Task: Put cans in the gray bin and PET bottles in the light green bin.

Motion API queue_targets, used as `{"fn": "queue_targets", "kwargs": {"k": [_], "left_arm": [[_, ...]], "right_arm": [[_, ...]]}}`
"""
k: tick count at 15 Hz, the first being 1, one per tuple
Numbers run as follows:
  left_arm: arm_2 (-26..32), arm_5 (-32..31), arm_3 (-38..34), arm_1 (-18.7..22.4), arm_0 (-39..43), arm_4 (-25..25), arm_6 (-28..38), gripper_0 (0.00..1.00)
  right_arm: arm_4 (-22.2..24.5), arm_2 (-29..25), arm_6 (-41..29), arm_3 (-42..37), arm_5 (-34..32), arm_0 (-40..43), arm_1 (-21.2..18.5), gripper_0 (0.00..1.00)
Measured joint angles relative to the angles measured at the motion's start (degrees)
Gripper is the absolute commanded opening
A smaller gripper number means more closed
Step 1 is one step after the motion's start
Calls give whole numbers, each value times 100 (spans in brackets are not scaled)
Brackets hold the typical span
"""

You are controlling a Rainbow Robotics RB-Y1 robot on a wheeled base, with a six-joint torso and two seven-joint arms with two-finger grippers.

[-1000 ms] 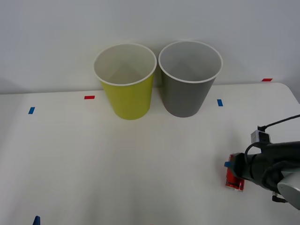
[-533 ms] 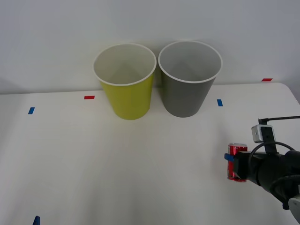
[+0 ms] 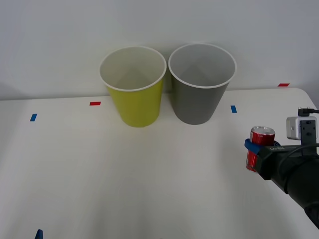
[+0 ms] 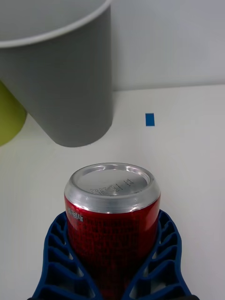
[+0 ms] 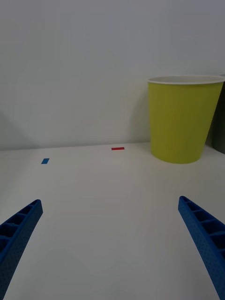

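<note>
Across the front view's white table (image 3: 149, 179), 1 can (image 3: 260, 148) stands upright clamped in the right gripper (image 3: 255, 152), 2 bins beyond it with bare tabletop between, while its wrist view shows the gray bin (image 4: 61, 89) ahead beside the light green bin (image 4: 9, 117), and the left gripper (image 5: 112, 243) hangs wide open, holding nothing, over bare table.

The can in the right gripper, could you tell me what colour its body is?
The can is red with a silver top, clearest in the right wrist view.

Bright, even light is falling from above, leaving soft shadows beside the bins (image 3: 169, 84), without glare.
</note>
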Motion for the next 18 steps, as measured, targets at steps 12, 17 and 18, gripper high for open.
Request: {"fn": "queue_targets", "kwargs": {"k": [12, 17, 18], "left_arm": [[0, 0, 0, 0, 0, 0, 0, 100], [0, 0, 0, 0, 0, 0, 0, 100], [0, 0, 0, 0, 0, 0, 0, 100]], "right_arm": [[366, -6, 702, -53, -1074, -1336, 672, 0], [-197, 7, 835, 524, -1761, -1973, 835, 0], [-355, 33, 912, 769, -2012, -2139, 825, 0]]}}
